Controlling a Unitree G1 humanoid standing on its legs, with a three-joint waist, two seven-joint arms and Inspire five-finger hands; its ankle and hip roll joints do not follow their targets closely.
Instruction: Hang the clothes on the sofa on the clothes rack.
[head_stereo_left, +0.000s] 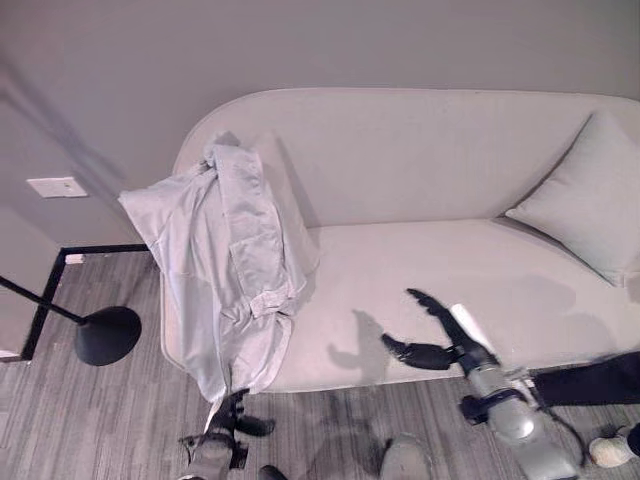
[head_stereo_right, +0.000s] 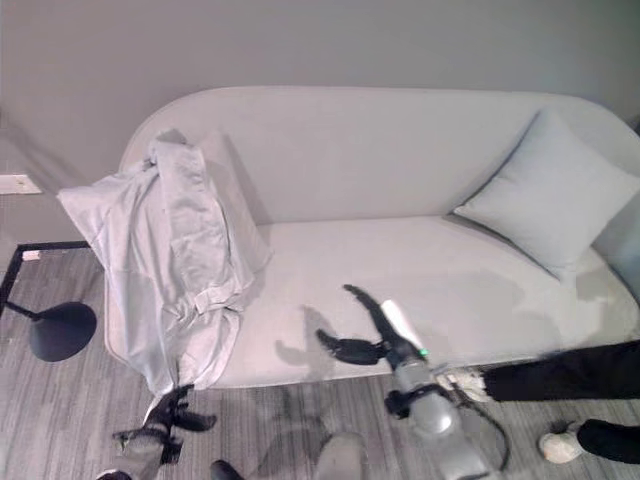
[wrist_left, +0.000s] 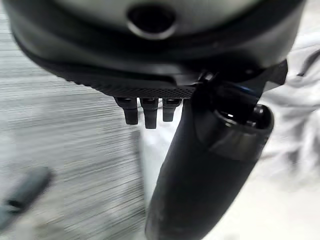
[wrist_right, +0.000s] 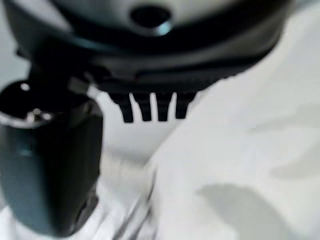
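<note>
Pale grey cloth: the shirt (head_stereo_left: 228, 262) is draped over the left arm of the sofa (head_stereo_left: 430, 270), its upper part bunched on the armrest top and its lower part hanging down the outer front corner toward the floor (head_stereo_left: 120, 400). No robot hand has hold of it.

The left robot hand (head_stereo_left: 232, 418) sits low, just below the hanging hem, with its fingers loosely spread and empty. The right robot hand (head_stereo_left: 432, 340) hovers above the seat front, well apart from the shirt, with its fingers extended and its thumb splayed, also empty. A cushion (head_stereo_left: 590, 195) leans at the right end of the sofa. A black floor stand (head_stereo_left: 105, 335) with a round base is on the floor to the left of the sofa; whether it is the clothes rack cannot be confirmed.

Risks from this state:
- Grasp at the hem only. The bunched upper part may snag on the armrest, or the shirt may slide off onto the floor.
- Single-layer pinch. Loose, folded cloth can slip from the fingers during the lift.
- Trailing fabric. A long hanging section may drag on the floor or catch on the stand during transfer.
- Right arm travel. A cross-seat reach toward the shirt may crowd the left arm.
</note>
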